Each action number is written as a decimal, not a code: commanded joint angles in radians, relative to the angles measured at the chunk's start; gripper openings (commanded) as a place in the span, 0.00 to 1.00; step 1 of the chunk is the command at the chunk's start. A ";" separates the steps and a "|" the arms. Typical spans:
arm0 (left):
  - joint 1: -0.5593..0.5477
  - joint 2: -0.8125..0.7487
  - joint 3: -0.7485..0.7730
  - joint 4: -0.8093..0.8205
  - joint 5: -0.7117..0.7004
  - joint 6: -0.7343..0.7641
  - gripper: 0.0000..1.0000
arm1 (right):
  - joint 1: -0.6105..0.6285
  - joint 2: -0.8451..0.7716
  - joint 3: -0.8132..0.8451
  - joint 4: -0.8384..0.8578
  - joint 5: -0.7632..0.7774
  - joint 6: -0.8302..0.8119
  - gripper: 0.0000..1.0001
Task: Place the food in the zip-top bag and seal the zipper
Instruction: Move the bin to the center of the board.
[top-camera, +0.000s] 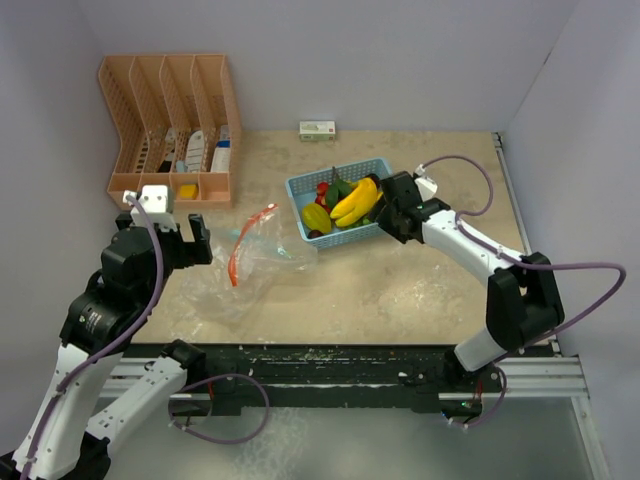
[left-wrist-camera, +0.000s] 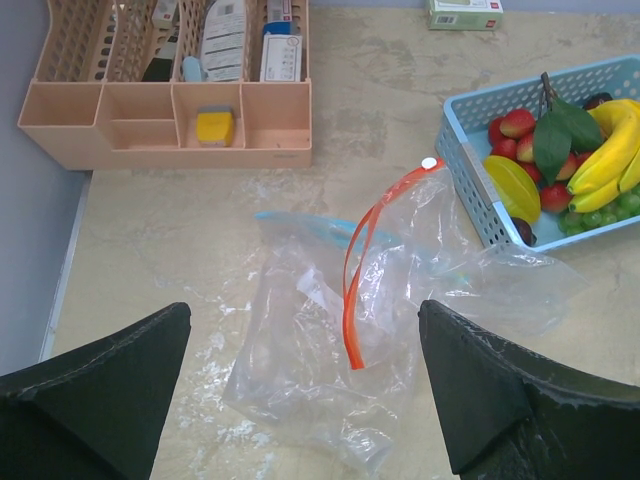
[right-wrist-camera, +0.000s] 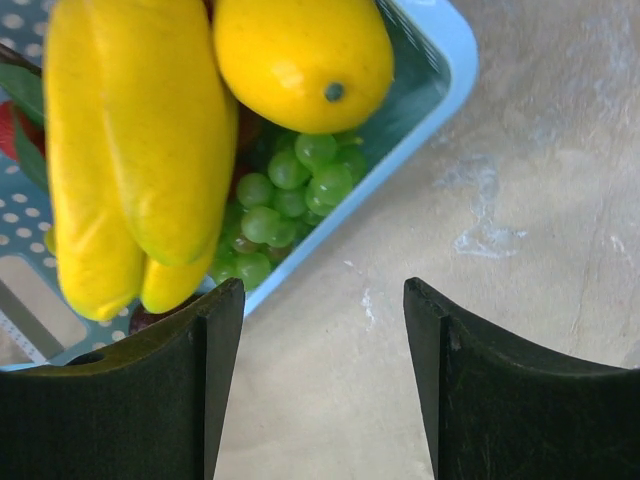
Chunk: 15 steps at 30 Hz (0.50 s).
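Clear zip-top bag (left-wrist-camera: 330, 340) on counter (left-wrist-camera: 200, 220), between left fingers (left-wrist-camera: 100, 400): spread, empty. Yellow bananas (right-wrist-camera: 130, 150), green grapes (right-wrist-camera: 290, 200) in blue basket (right-wrist-camera: 455, 60), ahead of right fingers (right-wrist-camera: 500, 400): parted, empty.

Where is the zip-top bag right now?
In the top view the zip-top bag lies crumpled on the table, left of centre, between the open left hand and the light-blue basket.

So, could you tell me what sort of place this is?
Probably a lab test cell: plain white walls box in the table, a left arm and right arm sit on a metal rail, and the basket holds toy fruit.
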 joint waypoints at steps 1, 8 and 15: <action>0.004 -0.012 0.000 0.036 0.007 -0.008 0.99 | 0.007 0.004 -0.026 -0.005 -0.034 0.097 0.68; 0.004 -0.022 -0.002 0.019 0.006 -0.008 0.99 | 0.008 0.084 0.046 -0.015 -0.002 0.119 0.68; 0.004 -0.028 -0.001 0.012 0.009 -0.002 0.99 | 0.008 0.137 0.035 0.013 0.014 0.156 0.67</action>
